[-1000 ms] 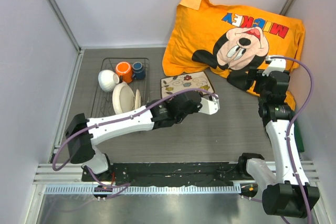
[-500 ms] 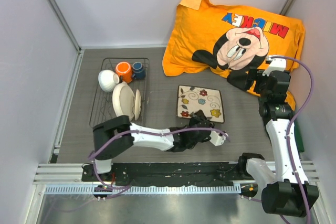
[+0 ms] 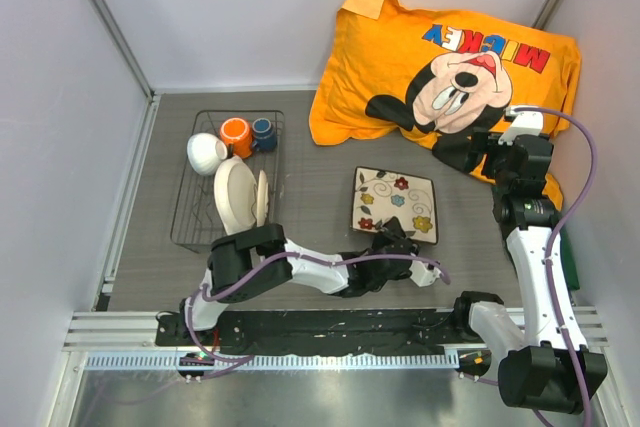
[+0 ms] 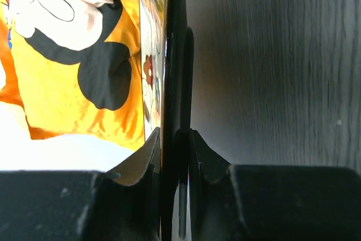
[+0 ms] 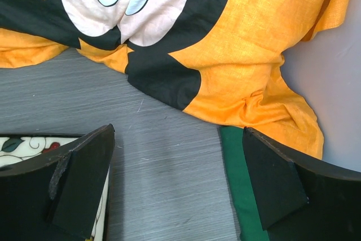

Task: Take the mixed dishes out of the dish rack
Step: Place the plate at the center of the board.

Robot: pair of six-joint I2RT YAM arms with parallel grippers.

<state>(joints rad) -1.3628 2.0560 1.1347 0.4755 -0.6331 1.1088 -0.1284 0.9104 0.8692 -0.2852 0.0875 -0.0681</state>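
The square flowered plate [image 3: 395, 204] lies about flat, low over the table, right of the dish rack [image 3: 192, 209]. My left gripper [image 3: 397, 245] is shut on its near edge; the left wrist view shows the plate [image 4: 151, 71] edge-on between the left gripper's [image 4: 175, 139] jaws. The rack holds a large cream bowl [image 3: 234, 193], a small white bowl [image 3: 205, 153], an orange mug [image 3: 236, 135] and a dark-blue cup [image 3: 263, 131]. My right gripper [image 3: 478, 155] hangs open and empty by the pillow; in its wrist view the right gripper [image 5: 177, 162] is over bare table, a plate corner [image 5: 25, 146] at the lower left.
An orange Mickey pillow [image 3: 450, 57] fills the back right corner, its edge close to the plate. A green strip [image 5: 240, 190] lies by the right wall. Grey walls close the table on three sides.
The left arm has carried the plate rightward and toward the near edge, folding in low. The plate has come down from a tilt to about flat. The right arm has not moved.
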